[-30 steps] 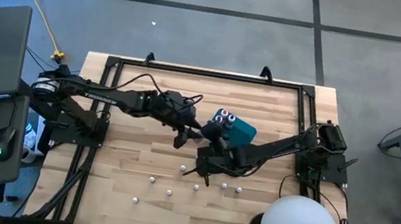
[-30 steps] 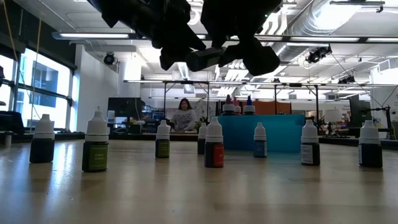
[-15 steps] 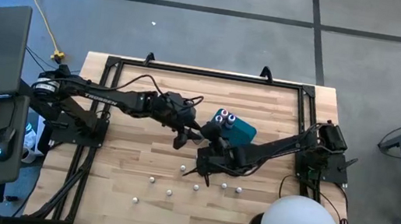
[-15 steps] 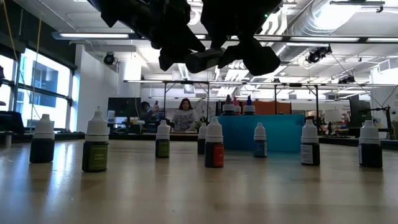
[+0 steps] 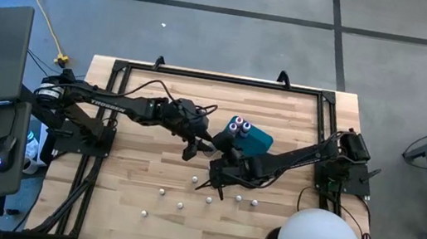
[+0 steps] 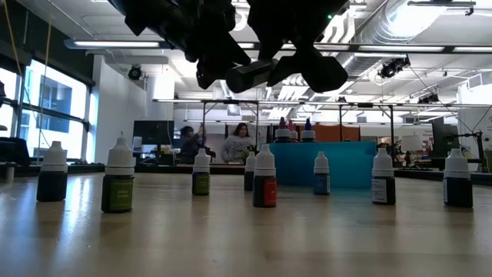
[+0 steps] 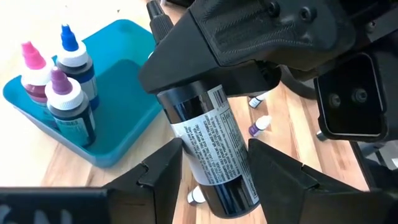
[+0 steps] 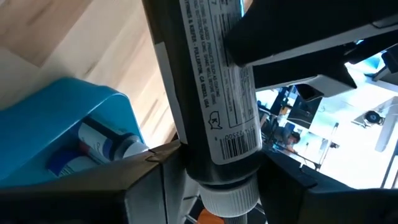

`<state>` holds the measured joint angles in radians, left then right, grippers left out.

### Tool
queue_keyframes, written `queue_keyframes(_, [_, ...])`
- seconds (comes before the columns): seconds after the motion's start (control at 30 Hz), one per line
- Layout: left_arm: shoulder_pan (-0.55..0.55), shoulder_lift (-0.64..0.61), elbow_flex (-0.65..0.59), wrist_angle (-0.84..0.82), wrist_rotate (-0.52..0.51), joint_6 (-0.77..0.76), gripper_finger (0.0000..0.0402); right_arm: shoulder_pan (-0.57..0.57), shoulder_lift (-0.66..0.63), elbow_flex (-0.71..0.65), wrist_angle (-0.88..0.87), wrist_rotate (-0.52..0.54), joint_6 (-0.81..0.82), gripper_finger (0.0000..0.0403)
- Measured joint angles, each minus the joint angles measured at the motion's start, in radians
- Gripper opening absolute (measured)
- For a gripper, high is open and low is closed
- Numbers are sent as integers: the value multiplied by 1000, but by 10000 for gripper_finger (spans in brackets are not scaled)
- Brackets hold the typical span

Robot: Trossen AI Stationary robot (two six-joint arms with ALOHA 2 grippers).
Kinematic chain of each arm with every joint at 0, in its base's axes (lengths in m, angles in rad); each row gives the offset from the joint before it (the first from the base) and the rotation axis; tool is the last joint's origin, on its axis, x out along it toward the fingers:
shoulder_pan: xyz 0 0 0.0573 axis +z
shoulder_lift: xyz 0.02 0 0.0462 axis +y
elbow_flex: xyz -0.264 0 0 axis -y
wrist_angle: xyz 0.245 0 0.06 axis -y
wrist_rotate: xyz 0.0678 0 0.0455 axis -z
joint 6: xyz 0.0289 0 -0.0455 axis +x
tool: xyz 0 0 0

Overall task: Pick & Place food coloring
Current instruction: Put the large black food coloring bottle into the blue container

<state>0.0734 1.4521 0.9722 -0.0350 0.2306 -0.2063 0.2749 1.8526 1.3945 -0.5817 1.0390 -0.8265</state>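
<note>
Both arms meet above the middle of the wooden table (image 5: 127,199), just left of the teal box (image 5: 254,141), and they are both at one dark bottle (image 7: 211,149) with a white printed label, held up in the air. In the left wrist view the left gripper (image 7: 214,171) has its two fingers open around the bottle's sides, near the bottom end of the label, while the right arm's dark housing covers the bottle's other end. In the right wrist view the right gripper (image 8: 211,165) is closed around the same bottle, just above its white ribbed cap (image 8: 229,200). From table height the bottle (image 6: 250,75) hangs roughly level between the two dark grippers, well above the table top. The teal box holds three bottles standing upright, with a pink tip (image 7: 29,51), a blue tip (image 7: 67,37) and a purple tip (image 7: 58,79). The other small bottles (image 5: 180,205) stand scattered on the near half of the table, apart from both grippers; across the table top they show as a loose row of white-capped bottles, one with a red body (image 6: 265,185) near the middle and a green one (image 6: 118,187) to the left. People (image 6: 240,143) show in the room far behind the table.
</note>
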Motion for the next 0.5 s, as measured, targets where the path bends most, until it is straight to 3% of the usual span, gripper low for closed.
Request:
queue_keyframes(0.33, [-2,0,2,1,20,-11,262,-1,0,1,12,-17,0,152])
queue_keyframes(0.5, [-2,28,4,17,42,-32,283,0,0,1,67,-27,-14,152])
